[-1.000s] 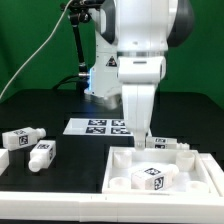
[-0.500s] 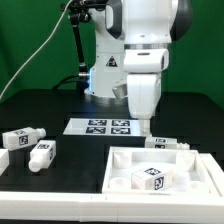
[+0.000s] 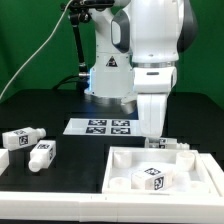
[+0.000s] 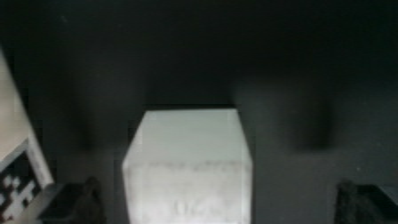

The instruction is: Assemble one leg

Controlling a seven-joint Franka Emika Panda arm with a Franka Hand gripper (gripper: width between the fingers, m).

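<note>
My gripper [image 3: 149,138] hangs just behind the large white square tray-like piece [image 3: 200,165], next to a leg [image 3: 172,145] that lies on the black table along the tray's far edge. In the wrist view this white leg [image 4: 192,160] lies between my two dark fingertips, apart from both. My gripper [image 4: 228,205] is open and holds nothing. Another leg [image 3: 150,178] with a tag lies inside the tray. Two more legs [image 3: 22,136] [image 3: 40,153] lie at the exterior view's left.
The marker board [image 3: 105,126] lies behind the tray near the robot's base; its edge shows in the wrist view [image 4: 15,150]. A raised white rim [image 3: 40,190] runs along the table's front.
The arm has swung toward the exterior view's right and lowered a little, bringing the gripper over the leg behind the tray. The parts have not moved.
</note>
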